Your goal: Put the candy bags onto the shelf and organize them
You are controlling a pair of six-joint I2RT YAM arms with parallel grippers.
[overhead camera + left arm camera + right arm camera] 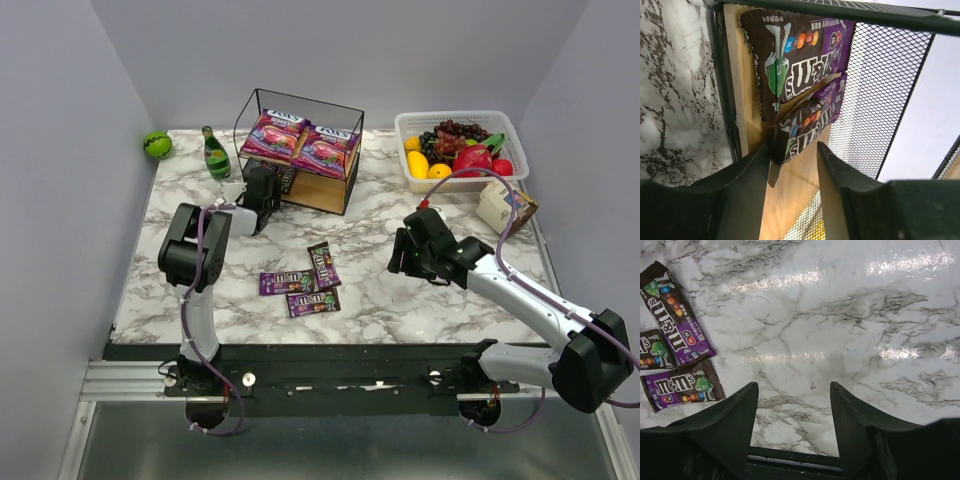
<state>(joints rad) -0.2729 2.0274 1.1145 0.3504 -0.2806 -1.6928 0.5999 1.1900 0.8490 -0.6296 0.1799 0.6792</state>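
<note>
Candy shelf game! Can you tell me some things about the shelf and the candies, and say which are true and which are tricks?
1. Two pink FOX'S bags lie on top of the shelf. True.
2. Three M&M's packets lie on the table. True.
3. The right end effector holds a packet. False: it is open and empty above bare table.
4. The shelf's lower board has no candy. False: two other packets lie there.
5. The fruit basket sits left of the shelf. False: it is on the right.
</note>
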